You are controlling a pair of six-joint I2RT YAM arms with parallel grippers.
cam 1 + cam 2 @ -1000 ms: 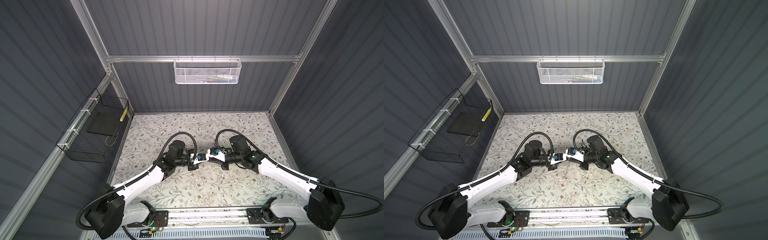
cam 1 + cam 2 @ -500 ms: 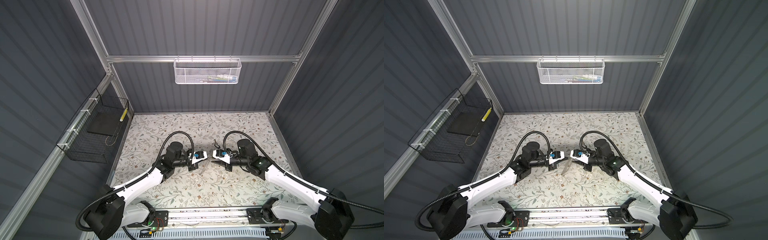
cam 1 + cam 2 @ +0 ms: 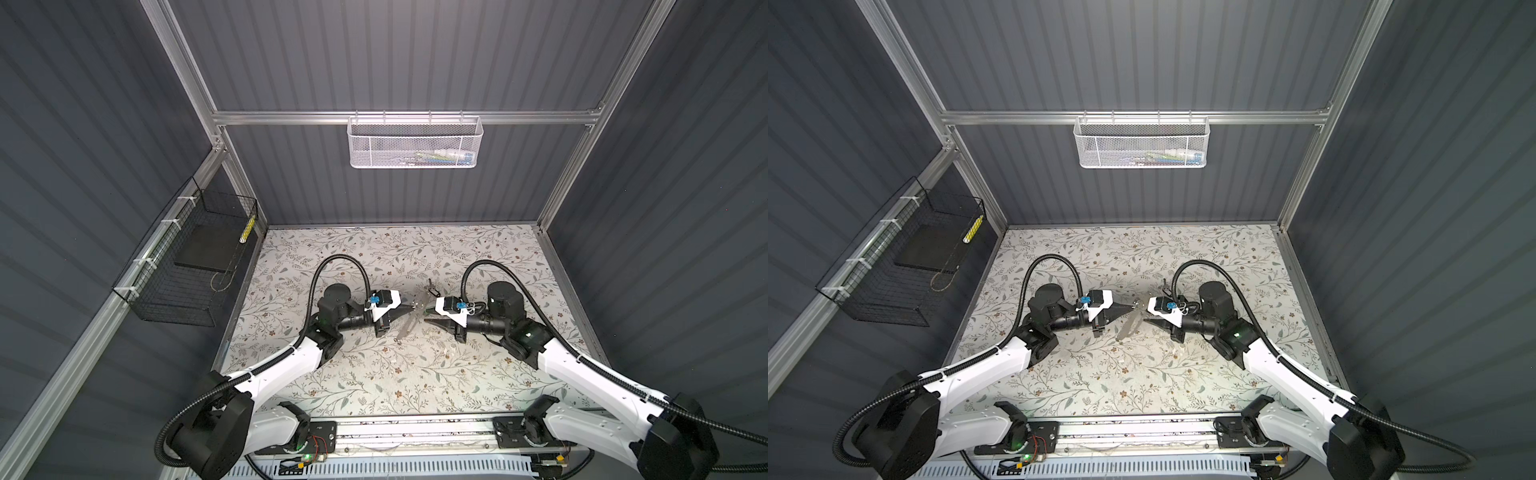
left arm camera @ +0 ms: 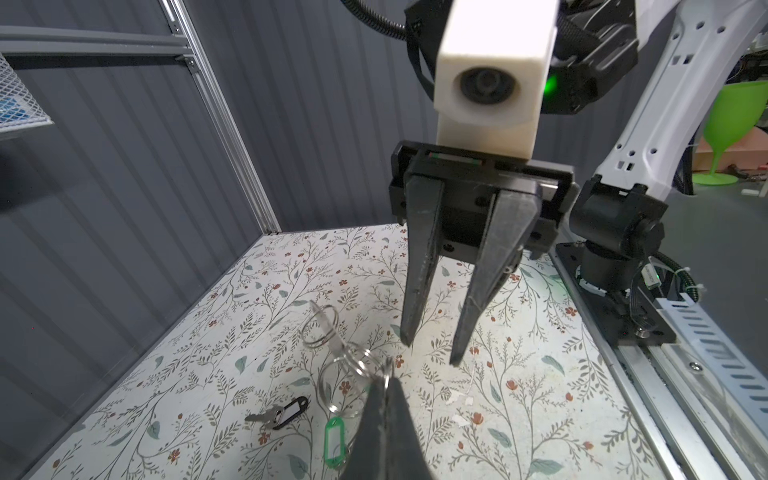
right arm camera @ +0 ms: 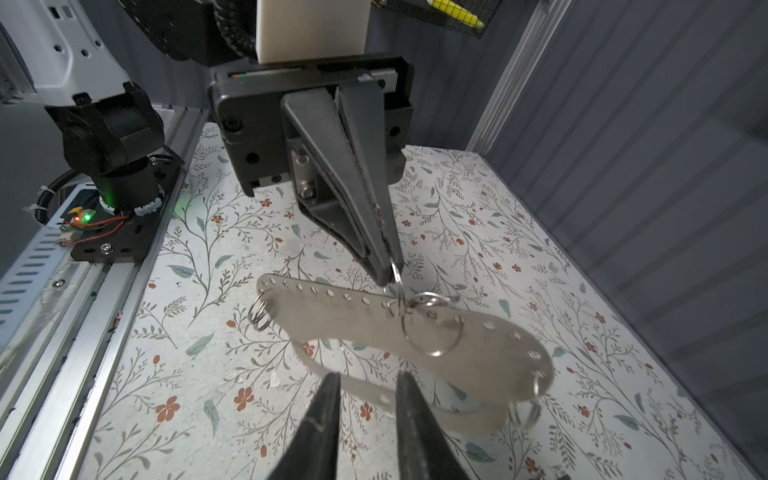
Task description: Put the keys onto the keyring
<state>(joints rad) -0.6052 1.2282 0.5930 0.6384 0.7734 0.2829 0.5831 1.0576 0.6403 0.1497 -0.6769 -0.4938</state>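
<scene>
Keyring point(image 4: 334, 440): I find its green tag with the white window only in the left wrist view, just beside the tips of the left gripper point(image 5: 388, 270). I cannot tell whether it hangs or lies on the table. In both top views it is too small to make out.

Left gripper: fingers pressed fully together, pinching a thin metal ring point(image 5: 397, 277) at their very tips. I cannot tell whether that ring carries the tag. Linked to it, a grey perforated plate point(image 5: 353, 328) hangs tilted below the tips, with spare rings point(image 5: 258, 313) on its edge. Its lower part is hidden behind my right fingers point(image 5: 320, 424).

Right gripper point(image 4: 432, 351): fingers parted a little, nothing between them, tips near the plate.

Key point(image 4: 276, 413): black tag, flat on the table, well apart from both pairs of fingers.

Surface: floral-print table point(image 3: 374, 374).

Room: dark ribbed walls point(image 3: 415, 62); white mesh basket point(image 3: 415, 143) on the back wall, black wire basket point(image 3: 183, 282) on the left wall, contents blurred.
</scene>
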